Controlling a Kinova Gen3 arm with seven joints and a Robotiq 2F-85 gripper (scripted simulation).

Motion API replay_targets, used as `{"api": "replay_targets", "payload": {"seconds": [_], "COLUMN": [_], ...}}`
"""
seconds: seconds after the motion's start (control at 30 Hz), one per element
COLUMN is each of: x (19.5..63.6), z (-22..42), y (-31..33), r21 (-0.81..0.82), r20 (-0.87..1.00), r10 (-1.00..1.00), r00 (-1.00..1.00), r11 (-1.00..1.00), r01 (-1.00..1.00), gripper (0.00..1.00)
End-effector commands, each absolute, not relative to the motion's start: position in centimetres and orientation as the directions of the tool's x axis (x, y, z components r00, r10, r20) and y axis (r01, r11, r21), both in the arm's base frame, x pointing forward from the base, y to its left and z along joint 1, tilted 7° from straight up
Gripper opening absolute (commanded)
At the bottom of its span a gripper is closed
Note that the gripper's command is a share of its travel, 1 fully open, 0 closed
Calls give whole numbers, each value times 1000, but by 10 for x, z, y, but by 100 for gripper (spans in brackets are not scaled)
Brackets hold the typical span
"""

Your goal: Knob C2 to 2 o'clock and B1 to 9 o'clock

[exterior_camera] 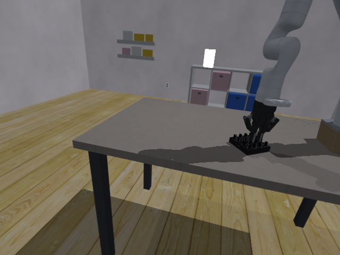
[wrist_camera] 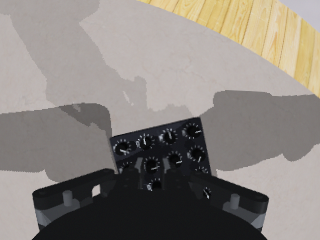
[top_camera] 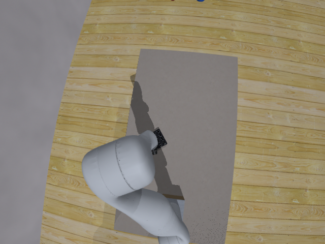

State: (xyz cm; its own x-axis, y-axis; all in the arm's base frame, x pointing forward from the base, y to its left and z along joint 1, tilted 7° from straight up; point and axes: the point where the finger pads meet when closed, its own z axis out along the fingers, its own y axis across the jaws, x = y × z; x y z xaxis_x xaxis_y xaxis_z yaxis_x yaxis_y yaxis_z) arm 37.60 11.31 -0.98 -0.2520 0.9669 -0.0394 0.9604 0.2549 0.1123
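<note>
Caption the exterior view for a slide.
Gripper lowered onto the black knob box on a grey table, fingers down among the knobs.
</note>
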Motion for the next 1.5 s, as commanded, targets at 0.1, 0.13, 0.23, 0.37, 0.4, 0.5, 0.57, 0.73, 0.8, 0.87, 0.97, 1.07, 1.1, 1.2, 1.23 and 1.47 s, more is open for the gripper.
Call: {"api": "replay_targets", "payload": {"seconds": [0.1, 0.13, 0.23, 0.37, 0.4, 0.5, 0.57, 0.73, 0.8, 0.87, 0.97, 1.07, 1.1, 1.2, 1.23, 1.47], "x": [375, 375, 375, 375, 375, 375, 375, 375, 375, 375, 375, 375, 375, 375, 375, 375], "z": [-11, -11, -11, -11, -11, -11, -11, -11, -11, -11, -11, -11, -11, -11, -11, -11], "y": [113, 113, 113, 113, 113, 113, 113, 113, 113, 113, 113, 113, 113, 113, 113, 113], "r21": [111, 111, 111, 111, 111, 111, 111, 111, 111, 111, 111, 111, 111, 111, 111, 111], "r20": [-40, -40, -40, -40, -40, -40, -40, -40, -40, -40, -40, -40, -40, -40, -40, -38], "r10": [967, 967, 967, 967, 967, 967, 967, 967, 967, 967, 967, 967, 967, 967, 967, 970], "r00": [-252, -252, -252, -252, -252, -252, -252, -252, -252, -252, -252, -252, -252, -252, -252, -241], "r11": [255, 255, 255, 255, 255, 255, 255, 255, 255, 255, 255, 255, 255, 255, 255, 243], "r01": [961, 961, 961, 961, 961, 961, 961, 961, 961, 961, 961, 961, 961, 961, 961, 964], "gripper": [19, 19, 8, 8, 8, 8, 8, 8, 8, 8, 8, 8, 8, 8, 8, 8]}}
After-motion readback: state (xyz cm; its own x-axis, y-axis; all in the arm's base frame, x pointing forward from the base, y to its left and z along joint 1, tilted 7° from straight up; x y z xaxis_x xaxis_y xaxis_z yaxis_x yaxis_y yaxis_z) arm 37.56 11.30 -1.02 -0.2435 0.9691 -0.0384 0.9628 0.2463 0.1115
